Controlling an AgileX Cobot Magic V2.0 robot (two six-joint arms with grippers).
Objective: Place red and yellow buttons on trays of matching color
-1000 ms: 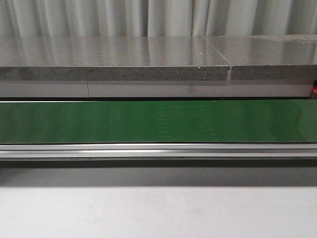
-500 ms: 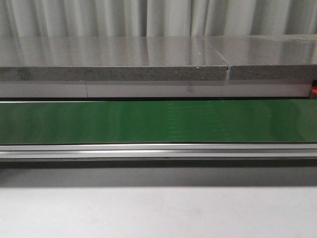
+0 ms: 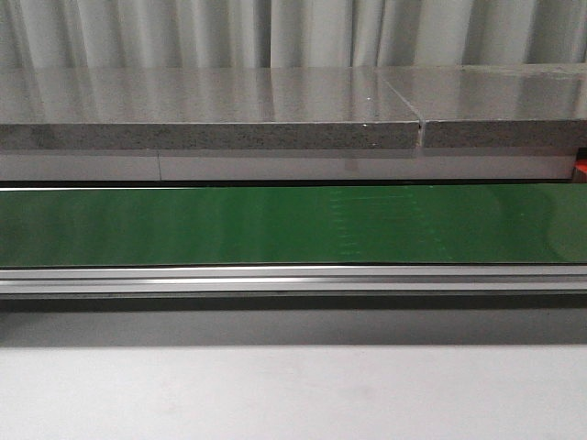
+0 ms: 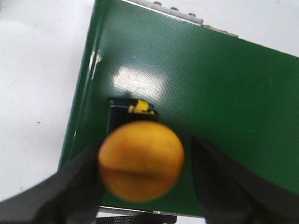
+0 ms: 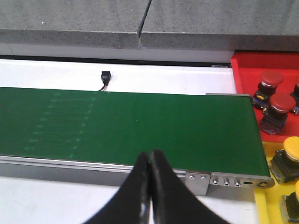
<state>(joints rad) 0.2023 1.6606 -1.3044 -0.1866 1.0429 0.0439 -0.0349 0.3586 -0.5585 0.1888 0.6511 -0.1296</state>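
Note:
In the left wrist view a yellow button (image 4: 141, 161) with a black base stands on the green belt (image 4: 210, 84) near its end. My left gripper (image 4: 145, 154) is open around it: one finger (image 4: 79, 179) is at the cap's edge and the other finger (image 4: 219, 177) stands a little apart. My right gripper (image 5: 150, 156) is shut on nothing, above the belt's near rail. Beyond the belt's end lie a red tray (image 5: 243, 70) holding red buttons (image 5: 283, 103) and a yellow tray (image 5: 267, 154) holding yellow buttons (image 5: 292, 149). Neither gripper shows in the front view.
The green conveyor belt (image 3: 293, 225) runs across the front view with a metal rail (image 3: 293, 278) along its near side. A grey stone ledge (image 3: 211, 119) stands behind it. A small black sensor with a cable (image 5: 105, 77) sits on the white surface behind the belt.
Faint marks on the belt have drifted to the right in the front view. Nothing else differs there.

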